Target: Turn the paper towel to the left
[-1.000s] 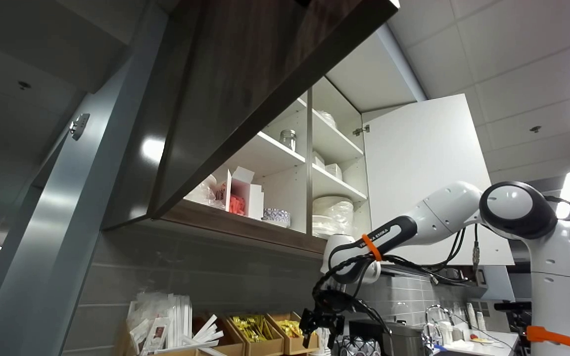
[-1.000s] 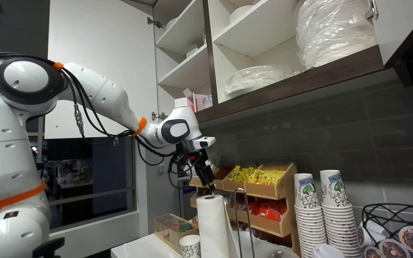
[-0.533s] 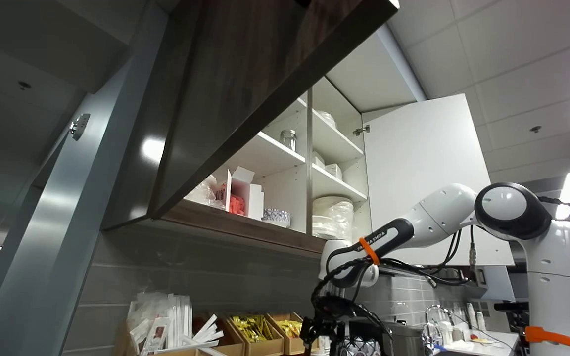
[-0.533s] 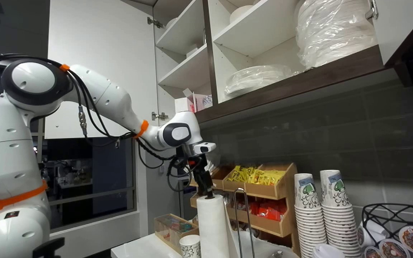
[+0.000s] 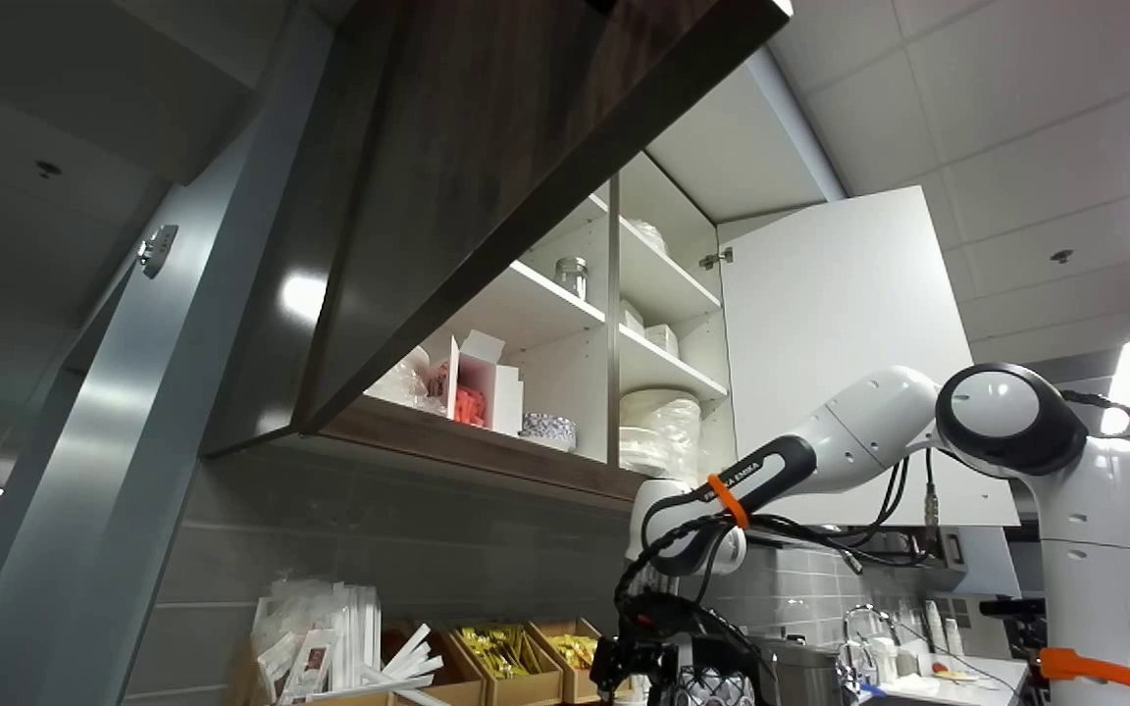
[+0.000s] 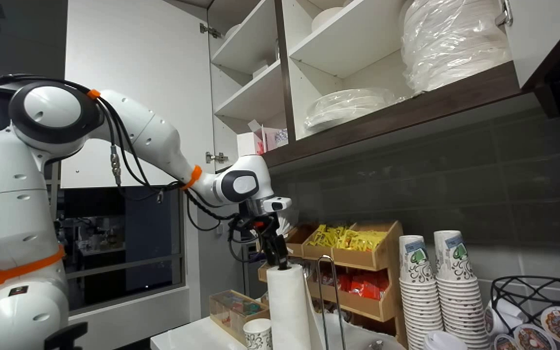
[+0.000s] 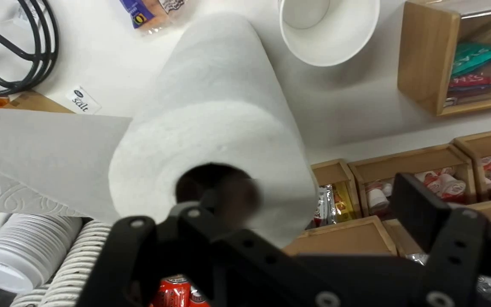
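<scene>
One finger [image 6: 282, 261] has reached the paper towel [image 6: 288, 311].

Mid-frame in the wrist view, the paper towel [image 7: 224, 121] is white; its loose sheet [image 7: 45, 162], left, partly swirl-patterned; the hand [image 7: 316, 204], bottom, black. In an exterior view, lower right, white cups [image 6: 457, 272] carry black scrolls and green.

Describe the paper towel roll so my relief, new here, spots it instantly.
In an exterior view, drop from the open cabinet to the tiered wooden bins. In front of them, beside a printed paper cup, stands the paper towel roll. Unlike that cup, it is plain white, with a loose sheet trailing off it.
</scene>
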